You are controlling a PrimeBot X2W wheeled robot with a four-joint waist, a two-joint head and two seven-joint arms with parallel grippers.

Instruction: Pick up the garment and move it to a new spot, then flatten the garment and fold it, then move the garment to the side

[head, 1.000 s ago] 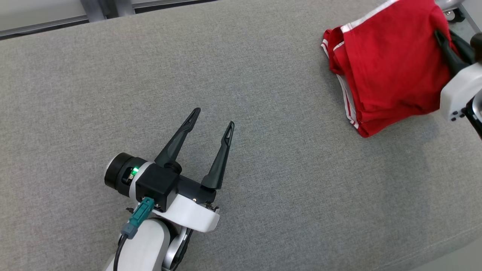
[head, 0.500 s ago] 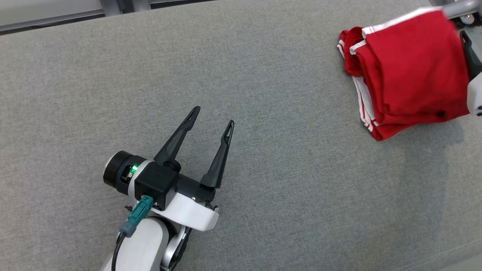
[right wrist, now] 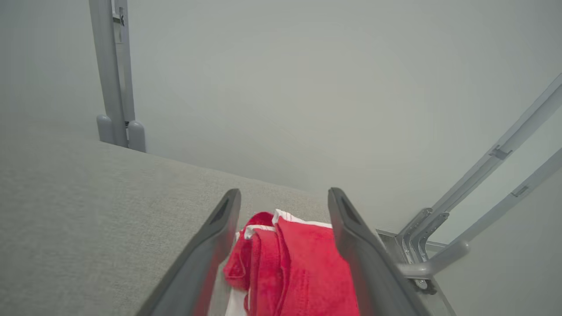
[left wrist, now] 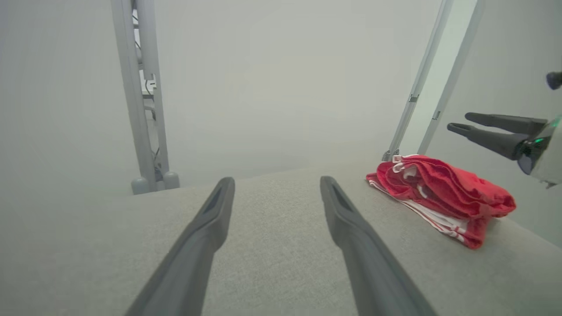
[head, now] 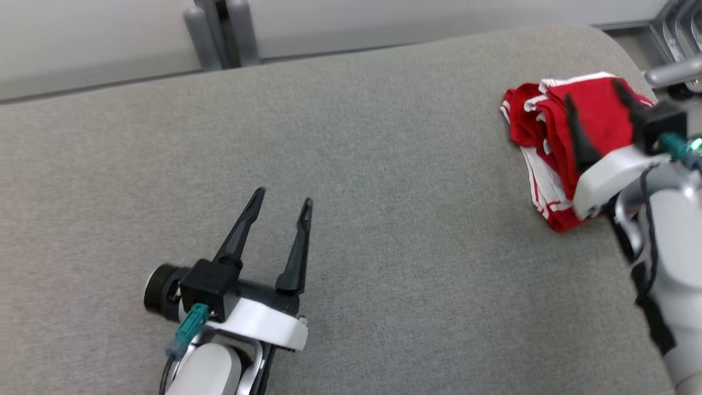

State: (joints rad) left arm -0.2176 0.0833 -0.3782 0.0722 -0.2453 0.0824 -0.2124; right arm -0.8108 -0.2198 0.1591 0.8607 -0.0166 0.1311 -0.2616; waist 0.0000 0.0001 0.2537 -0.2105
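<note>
Folded red garment (head: 600, 112) lies at the table's (head: 411, 219) far right corner. Right pincer (left wrist: 459, 122) open, hovering just above it, no contact. Left pincer (head: 283, 196) open, empty, well apart.

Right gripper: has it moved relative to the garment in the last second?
Yes. The right gripper has released the right edge of the garment and opened; its fingers now sit further left, over the garment's middle and above it.
</note>
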